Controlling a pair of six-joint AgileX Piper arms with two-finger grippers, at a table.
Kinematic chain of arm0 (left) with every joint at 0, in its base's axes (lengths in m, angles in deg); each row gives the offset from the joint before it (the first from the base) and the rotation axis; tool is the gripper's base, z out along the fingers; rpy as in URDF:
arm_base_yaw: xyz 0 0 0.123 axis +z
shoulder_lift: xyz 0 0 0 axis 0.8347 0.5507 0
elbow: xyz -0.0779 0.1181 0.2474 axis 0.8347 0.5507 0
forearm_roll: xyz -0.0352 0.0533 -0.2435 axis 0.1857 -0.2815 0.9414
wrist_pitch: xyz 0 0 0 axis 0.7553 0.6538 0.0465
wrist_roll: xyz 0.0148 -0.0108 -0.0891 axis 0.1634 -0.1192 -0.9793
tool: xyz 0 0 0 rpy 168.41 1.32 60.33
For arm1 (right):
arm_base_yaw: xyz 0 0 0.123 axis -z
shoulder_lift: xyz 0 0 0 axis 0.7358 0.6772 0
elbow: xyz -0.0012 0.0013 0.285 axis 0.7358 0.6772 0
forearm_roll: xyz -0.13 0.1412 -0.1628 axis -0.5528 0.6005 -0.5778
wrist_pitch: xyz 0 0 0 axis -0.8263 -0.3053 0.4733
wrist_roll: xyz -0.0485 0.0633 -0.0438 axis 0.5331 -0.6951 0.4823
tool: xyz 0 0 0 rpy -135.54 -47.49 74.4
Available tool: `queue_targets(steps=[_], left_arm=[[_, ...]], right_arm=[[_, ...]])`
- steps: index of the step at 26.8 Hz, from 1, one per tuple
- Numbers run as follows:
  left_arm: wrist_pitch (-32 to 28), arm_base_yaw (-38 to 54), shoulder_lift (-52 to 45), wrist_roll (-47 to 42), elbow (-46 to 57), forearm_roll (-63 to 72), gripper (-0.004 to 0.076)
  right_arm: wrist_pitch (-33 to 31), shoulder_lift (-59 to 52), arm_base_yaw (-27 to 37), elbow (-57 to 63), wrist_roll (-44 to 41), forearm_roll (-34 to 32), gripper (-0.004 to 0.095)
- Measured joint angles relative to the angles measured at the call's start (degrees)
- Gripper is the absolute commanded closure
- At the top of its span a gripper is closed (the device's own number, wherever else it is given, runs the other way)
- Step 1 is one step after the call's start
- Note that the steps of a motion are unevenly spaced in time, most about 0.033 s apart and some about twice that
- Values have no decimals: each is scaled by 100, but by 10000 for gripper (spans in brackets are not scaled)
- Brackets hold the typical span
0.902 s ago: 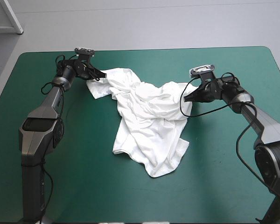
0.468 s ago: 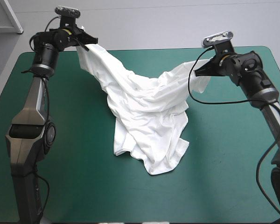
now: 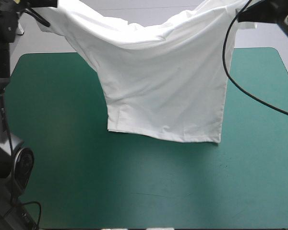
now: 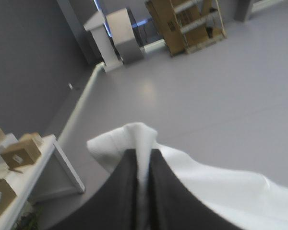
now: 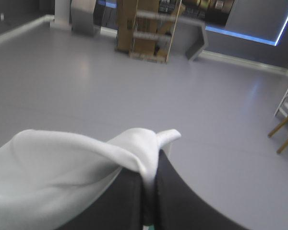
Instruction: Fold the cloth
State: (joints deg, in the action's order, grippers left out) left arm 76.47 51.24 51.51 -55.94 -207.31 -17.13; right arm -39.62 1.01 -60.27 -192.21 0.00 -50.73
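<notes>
left gripper (image 4: 143, 165): all but closed, a T-shirt (image 3: 163, 81) fold is pinched between its fingers | right gripper (image 5: 151, 172): all but closed, another white edge is clamped between its fingers | T-shirt: is stretched between both grippers and hung below them, above the table (image 3: 134, 191); hem contact with the table cannot be told
</notes>
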Motion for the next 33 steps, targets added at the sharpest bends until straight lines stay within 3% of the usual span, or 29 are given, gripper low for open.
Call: queue_targets(steps=[8,16,19,25,30,33], left_arm=[[-363,0,-1285,13,-27,-294,702],[-651,0,-2063,287,-102,-329,702],[-326,0,-2166,315,-106,-306,702],[1039,0,-2274,456,-64,-123,702],[1241,0,-1894,456,903,-97,702],[1272,0,-830,457,1800,320,702]], right_arm=[[-11,-349,0,-1199,489,0,920],[21,-606,0,-1658,799,41,921],[27,-671,0,-1670,990,271,920],[-348,-648,0,-1644,1142,574,921],[-553,126,0,-1219,972,711,921],[-649,1140,0,-890,893,765,921]])
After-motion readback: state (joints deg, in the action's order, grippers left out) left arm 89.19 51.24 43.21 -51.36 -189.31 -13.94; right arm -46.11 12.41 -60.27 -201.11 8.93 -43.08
